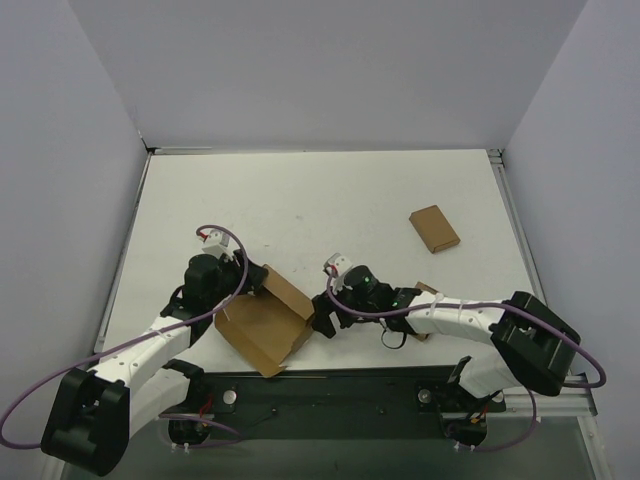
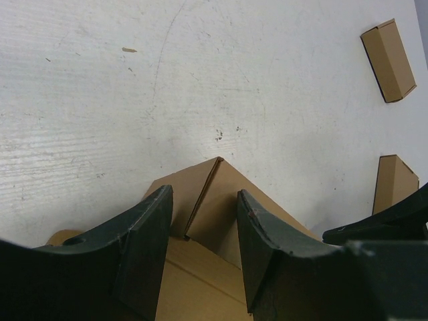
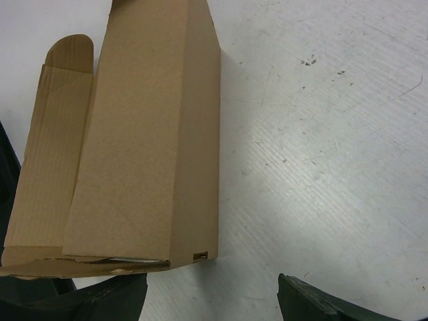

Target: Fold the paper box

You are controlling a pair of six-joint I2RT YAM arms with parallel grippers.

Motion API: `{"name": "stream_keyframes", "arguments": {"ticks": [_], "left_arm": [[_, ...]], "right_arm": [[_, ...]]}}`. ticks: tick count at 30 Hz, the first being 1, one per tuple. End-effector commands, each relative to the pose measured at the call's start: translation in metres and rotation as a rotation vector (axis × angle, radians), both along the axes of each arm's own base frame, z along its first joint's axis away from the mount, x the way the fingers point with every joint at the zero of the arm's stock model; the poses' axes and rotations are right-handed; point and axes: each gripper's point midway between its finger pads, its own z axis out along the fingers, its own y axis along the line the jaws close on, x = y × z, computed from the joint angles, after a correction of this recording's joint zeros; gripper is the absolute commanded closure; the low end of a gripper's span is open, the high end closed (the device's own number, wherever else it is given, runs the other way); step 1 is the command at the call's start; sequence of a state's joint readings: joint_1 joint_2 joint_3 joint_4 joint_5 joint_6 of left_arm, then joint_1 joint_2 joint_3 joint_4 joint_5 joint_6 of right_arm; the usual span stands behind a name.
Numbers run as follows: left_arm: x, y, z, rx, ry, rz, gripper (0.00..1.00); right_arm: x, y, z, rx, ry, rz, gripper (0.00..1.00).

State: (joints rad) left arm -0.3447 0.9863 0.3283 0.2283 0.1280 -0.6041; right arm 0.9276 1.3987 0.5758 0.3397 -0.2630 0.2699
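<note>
- The paper box (image 1: 265, 322) lies on the white tabletop (image 1: 330, 200), close to the near edge, between the two arms.
- The left tool (image 2: 204, 195) is spread apart, with a folded corner of the box in the gap.
- The right tool (image 3: 210, 286) is spread wide too, just beside the box's end.
- A small brown box (image 1: 434, 228) lies well apart.

text: none readable | labels: none | paper box (image 1: 268, 322): plain brown, unprinted
</note>
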Motion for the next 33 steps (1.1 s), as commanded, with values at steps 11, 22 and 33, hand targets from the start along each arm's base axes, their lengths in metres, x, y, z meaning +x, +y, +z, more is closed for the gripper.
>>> {"name": "stream_keyframes", "arguments": {"ticks": [11,22,33], "left_arm": [[0.008,-0.004,0.021,-0.013,-0.05,-0.024,0.48],[0.011,0.01,0.059,0.044,-0.153,0.025,0.24],[-0.007,0.018,0.062,0.141,-0.139,0.079,0.22]], "right_arm": [[-0.002,-0.001,0.007,-0.004,-0.06,-0.102,0.09],[-0.021,-0.041,0.001,-0.014,0.0,-0.228,0.12],[-0.062,-0.036,0.049,0.032,0.051,-0.333,0.17]]}}
